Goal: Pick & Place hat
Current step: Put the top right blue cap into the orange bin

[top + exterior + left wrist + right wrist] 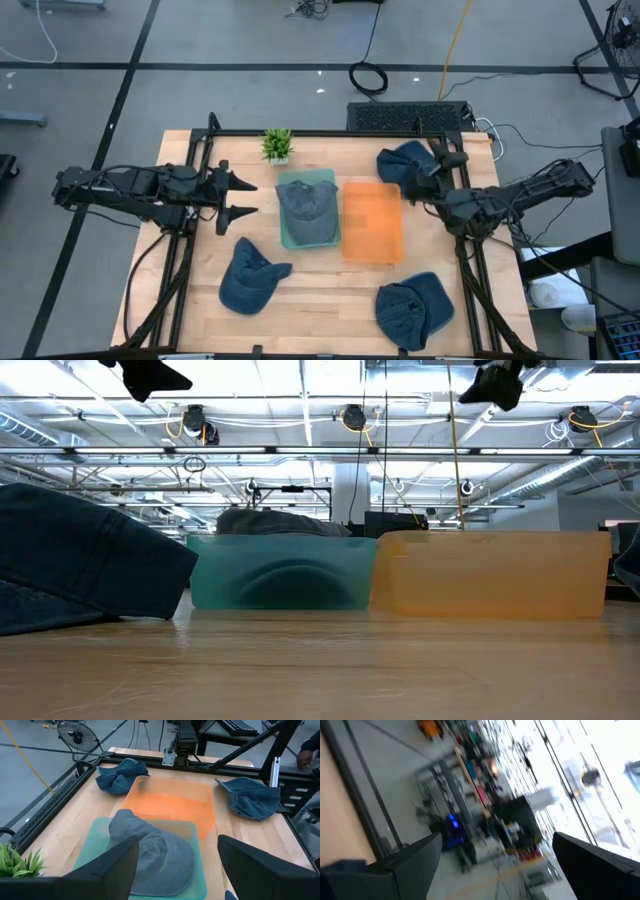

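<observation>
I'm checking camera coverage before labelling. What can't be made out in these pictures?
- Right pincer: in the high view it overlaps a dark hat, so contact and grip are unclear; its wrist view is motion-blurred.
- Low view: the teal bin wall hides most of the hat inside.
- Low view: the near hat is cut off by the frame's edge.

Both arms were matte black throughout, built of chunky jointed segments. Left arm (pixel 130 188): thin black cables ran along its links. Left gripper (pixel 246 198): two dark, tapered fingers ending in points; in the left wrist view the fingers (pixel 117 865) appeared as broad, flat black wedges. Right arm (pixel 530 190): same black finish, with looped cables along the links. Right gripper (pixel 437 178): dark, its fingers (pixel 415 857) likewise wide black wedges. No markings legible.
</observation>
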